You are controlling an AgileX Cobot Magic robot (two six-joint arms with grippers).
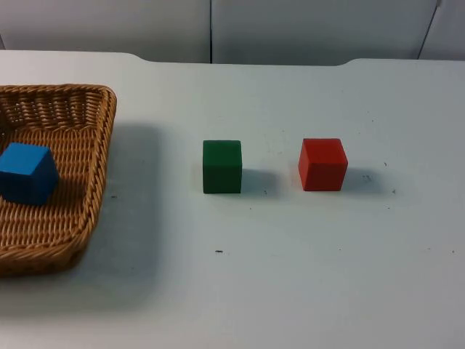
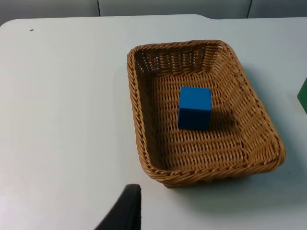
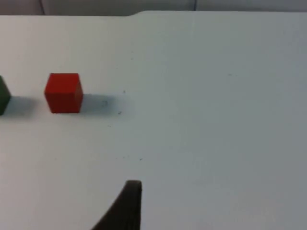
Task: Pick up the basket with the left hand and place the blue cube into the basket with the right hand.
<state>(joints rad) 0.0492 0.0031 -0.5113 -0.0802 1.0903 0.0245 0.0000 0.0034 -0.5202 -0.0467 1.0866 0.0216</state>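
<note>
We see the blue cube (image 1: 27, 173) inside the basket (image 1: 93, 182), which sits on the table (image 1: 290, 276) at left. Left gripper (image 2: 125, 211) is near the basket, not touching; right gripper (image 3: 125, 206) is well apart from it. Can't tell either's opening. Green cube (image 1: 221, 166) & red cube (image 1: 322, 164) sit mid-table.

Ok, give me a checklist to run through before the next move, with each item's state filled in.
1. Blue cube inside the basket: ok, it sits on the basket floor.
2. Basket resting flat on the table: ok.
3. Green cube and red cube outside the basket: ok, both stand apart on the table.
4. Left gripper free of the basket: ok, its fingertip is off the rim.
5. Right gripper free of the red cube: ok, its fingertip is well away from it.
6. Gripper fingers open or shut: cannot tell for either.
</note>
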